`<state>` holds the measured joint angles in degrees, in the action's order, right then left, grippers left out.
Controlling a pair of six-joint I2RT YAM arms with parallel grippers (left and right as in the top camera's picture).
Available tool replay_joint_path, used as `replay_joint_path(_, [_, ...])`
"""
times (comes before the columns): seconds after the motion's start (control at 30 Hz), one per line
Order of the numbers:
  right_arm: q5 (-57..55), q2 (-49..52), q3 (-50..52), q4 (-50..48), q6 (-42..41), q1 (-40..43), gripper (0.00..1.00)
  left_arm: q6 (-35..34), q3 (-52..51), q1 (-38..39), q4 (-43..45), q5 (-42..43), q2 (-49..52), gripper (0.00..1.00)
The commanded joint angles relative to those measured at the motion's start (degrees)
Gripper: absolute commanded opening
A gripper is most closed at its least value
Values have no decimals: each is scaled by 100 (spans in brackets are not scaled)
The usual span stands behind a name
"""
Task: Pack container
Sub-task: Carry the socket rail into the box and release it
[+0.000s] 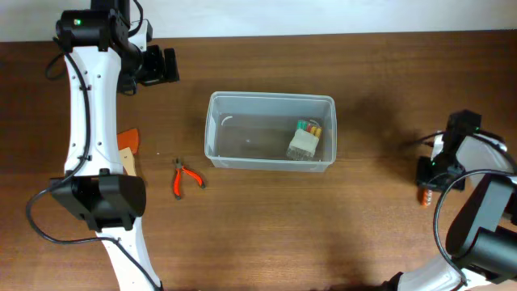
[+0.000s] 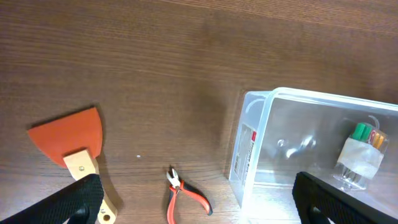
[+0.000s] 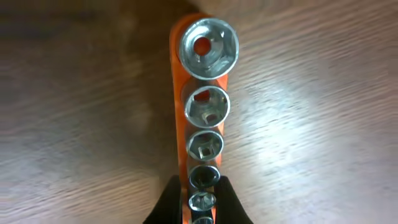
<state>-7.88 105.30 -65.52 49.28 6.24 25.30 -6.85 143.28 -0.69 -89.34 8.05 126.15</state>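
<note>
Tabletop (image 1: pixel 323 226): container (image 1: pixel 271 97) sits well apart from right pincer (image 1: pixel 426 186) clamping socket rail (image 3: pixel 202 93).

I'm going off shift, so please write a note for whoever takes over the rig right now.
Left claw: open, empty, at the table's far left.
Right claw: shut on the socket strip, at the table's right side.
Tub: mid-table.
Done: one clear packet lies inside the tub.
Left: the socket strip, and the pliers and scraper lying on the table left of the tub.
</note>
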Motion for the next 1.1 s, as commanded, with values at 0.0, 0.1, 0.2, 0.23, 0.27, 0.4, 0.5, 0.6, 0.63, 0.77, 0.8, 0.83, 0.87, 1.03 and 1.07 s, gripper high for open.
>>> replay_joint_path(0.0, [-7, 28, -573, 142, -81, -17, 4, 52, 98, -22, 11, -44, -26, 99])
replay_joint_path(0.1, [-7, 28, -1054, 481, -256, -33, 4, 52, 98, -22, 11, -44, -26, 99])
replay_joint_path(0.2, [26, 28, -1753, 979, -378, -195, 4, 52, 98, -22, 11, -44, -26, 99])
replay_joint_path(0.23, [39, 28, -1893, 1086, -380, -260, 4, 52, 98, -22, 11, -44, -26, 99])
replay_joint_path(0.27, [59, 28, -2048, 1207, -380, -350, 4, 52, 98, -22, 11, -44, -26, 99])
replay_joint_path(0.4, [57, 28, -2702, 1773, -428, -844, 4, 52, 98, -22, 11, -44, -26, 99])
replay_joint_path(0.5, [81, 28, -3167, 2138, -686, -1320, 4, 52, 98, -22, 11, -44, -26, 99])
replay_joint_path(0.6, [129, 28, -3582, 2470, -964, -1845, 4, 52, 98, -22, 11, -44, -26, 99])
replay_joint_path(0.63, [162, 28, -3709, 2562, -1047, -2046, 4, 52, 98, -22, 11, -44, -26, 99])
replay_joint_path(0.77, [186, 28, -4079, 2839, -1440, -2918, 4, 52, 98, -22, 11, -44, -26, 99])
replay_joint_path(0.8, [186, 28, -4098, 2855, -1519, -3101, 4, 52, 98, -22, 11, -44, -26, 99])
replay_joint_path(0.83, [186, 28, -4100, 2855, -1604, -3307, 4, 52, 98, -22, 11, -44, -26, 99])
replay_joint_path(0.87, [186, 28, -4100, 2855, -1659, -3491, 4, 52, 98, -22, 11, -44, -26, 99])
replay_joint_path(1.03, [186, 28, -4094, 2850, -2048, -4262, 4, 52, 98, -22, 11, -44, -26, 99])
replay_joint_path(1.07, [184, 31, -4092, 2835, -2105, -4371, 4, 52, 98, -22, 11, -44, -26, 99])
